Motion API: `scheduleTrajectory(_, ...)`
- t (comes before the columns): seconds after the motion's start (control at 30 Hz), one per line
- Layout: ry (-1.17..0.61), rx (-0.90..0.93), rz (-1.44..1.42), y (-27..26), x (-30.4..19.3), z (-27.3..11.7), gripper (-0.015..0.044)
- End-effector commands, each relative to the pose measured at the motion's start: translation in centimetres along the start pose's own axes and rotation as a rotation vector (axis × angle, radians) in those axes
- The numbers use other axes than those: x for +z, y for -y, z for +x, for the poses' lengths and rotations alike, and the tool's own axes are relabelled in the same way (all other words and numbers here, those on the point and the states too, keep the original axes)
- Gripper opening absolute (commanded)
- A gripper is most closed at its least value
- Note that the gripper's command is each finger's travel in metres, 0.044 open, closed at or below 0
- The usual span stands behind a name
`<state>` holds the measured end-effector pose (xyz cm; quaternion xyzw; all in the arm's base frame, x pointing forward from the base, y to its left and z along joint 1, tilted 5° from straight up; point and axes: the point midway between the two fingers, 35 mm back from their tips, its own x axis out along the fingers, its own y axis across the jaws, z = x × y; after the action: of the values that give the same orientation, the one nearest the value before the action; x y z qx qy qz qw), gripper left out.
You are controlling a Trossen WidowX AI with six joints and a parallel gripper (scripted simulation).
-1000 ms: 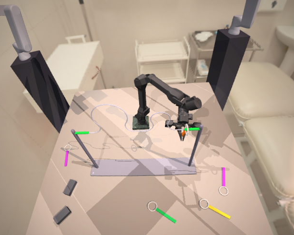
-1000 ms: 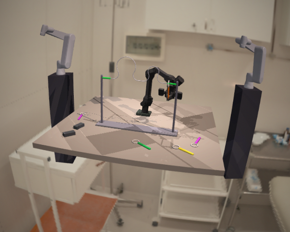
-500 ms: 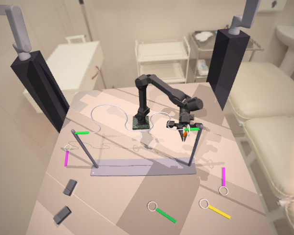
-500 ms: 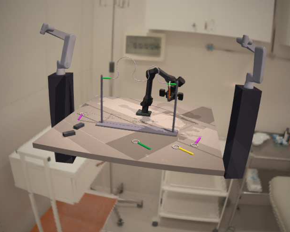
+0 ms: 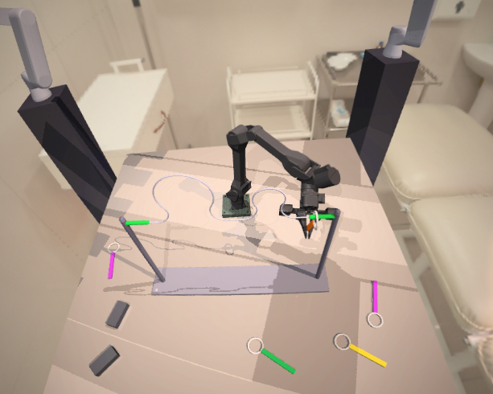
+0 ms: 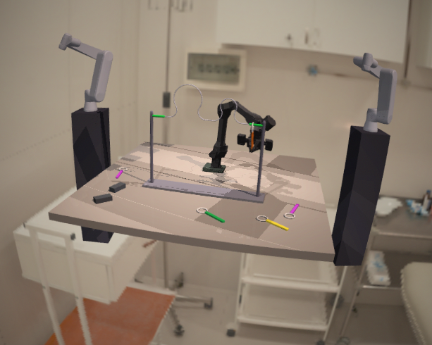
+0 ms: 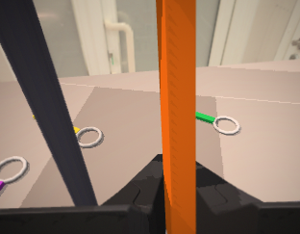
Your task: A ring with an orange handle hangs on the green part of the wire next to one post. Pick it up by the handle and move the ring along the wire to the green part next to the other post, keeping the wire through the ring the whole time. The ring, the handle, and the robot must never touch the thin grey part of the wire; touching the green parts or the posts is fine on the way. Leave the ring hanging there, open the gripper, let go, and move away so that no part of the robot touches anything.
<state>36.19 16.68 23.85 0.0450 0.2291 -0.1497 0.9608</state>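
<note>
My gripper [image 5: 308, 235] [image 6: 251, 148] is shut on the orange handle [image 5: 310, 225] [image 6: 251, 139] [image 7: 181, 115], which hangs nearly upright below its ring. The white ring [image 5: 316, 219] [image 6: 252, 127] is around the right green part [image 5: 325, 216] [image 6: 258, 125], near its inner end and short of the right post [image 5: 327, 245] [image 6: 261, 162] [image 7: 44, 100]. The thin grey wire [image 5: 176, 175] [image 6: 188, 84] curves away to the left green part [image 5: 137, 223] [image 6: 158, 115] beside the left post [image 5: 142, 249] [image 6: 151, 148]. Whether the ring touches the green part cannot be told.
The posts stand on a flat base [image 5: 221, 281] [image 6: 204, 190]. On the table lie a green-handled ring [image 5: 278, 361] [image 6: 214, 217], a yellow-handled ring [image 5: 367, 355] [image 6: 277, 224], two magenta-handled rings [image 5: 375, 296] [image 5: 111, 265] and two dark blocks [image 5: 117, 313] [image 5: 104, 360]. Grey arms on dark pillars flank the table.
</note>
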Motion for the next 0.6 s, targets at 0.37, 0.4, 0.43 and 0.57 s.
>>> scheduleTrajectory(0.37,0.0,0.0,0.0,0.0,0.0,0.0,0.0034)
scheduleTrajectory(0.4,0.0,0.0,0.0,0.0,0.0,0.0,0.006)
scheduleTrajectory(0.43,0.0,0.0,0.0,0.0,0.0,0.0,0.0086)
scheduleTrajectory(0.57,-0.001,0.0,0.001,-0.04,-0.03,-0.49,0.016)
